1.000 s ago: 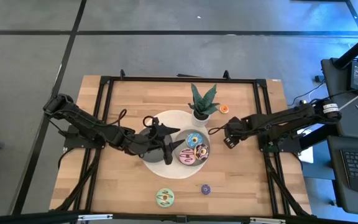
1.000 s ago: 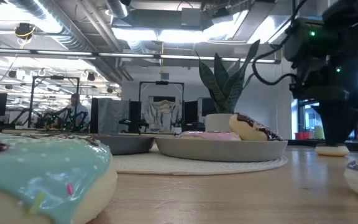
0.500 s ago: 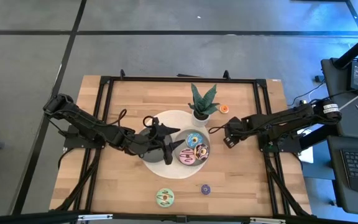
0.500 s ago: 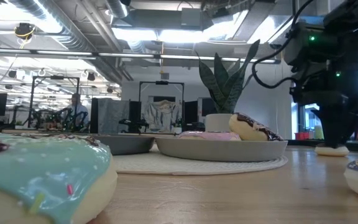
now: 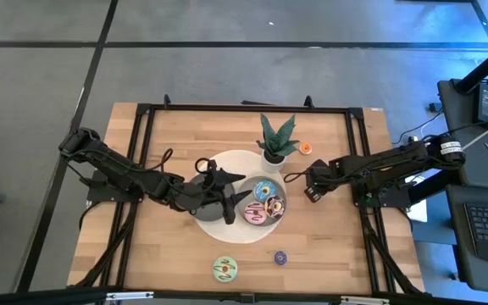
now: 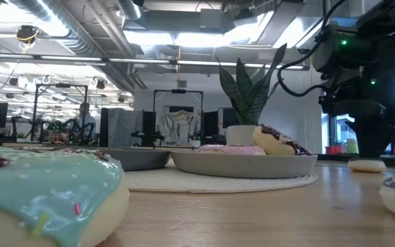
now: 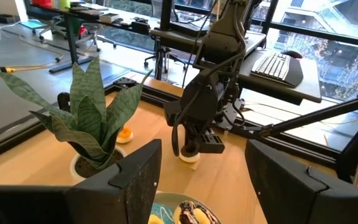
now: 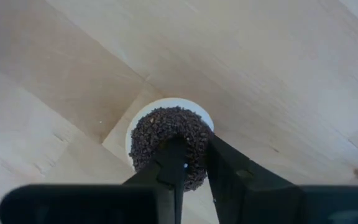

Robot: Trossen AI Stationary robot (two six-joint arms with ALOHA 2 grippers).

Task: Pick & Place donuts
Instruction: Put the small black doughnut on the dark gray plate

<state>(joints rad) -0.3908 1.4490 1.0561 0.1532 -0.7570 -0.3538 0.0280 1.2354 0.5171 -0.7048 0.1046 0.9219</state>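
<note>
A brown donut (image 8: pixel 165 146) is gripped on the worktop (image 5: pixel 329 237).
The right gripper (image 8: pixel 190 163) fingers are pinched through its ring, seemingly for lifting; the left gripper (image 7: pixel 197 180), part open, is parked over the dish (image 5: pixel 280 209).

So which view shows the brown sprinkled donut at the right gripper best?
The right wrist view: the brown sprinkled donut sits mid-frame at the right gripper fingertips. The left wrist view shows it small under that gripper, the low view only its pale edge, and the high view hides it.
</note>
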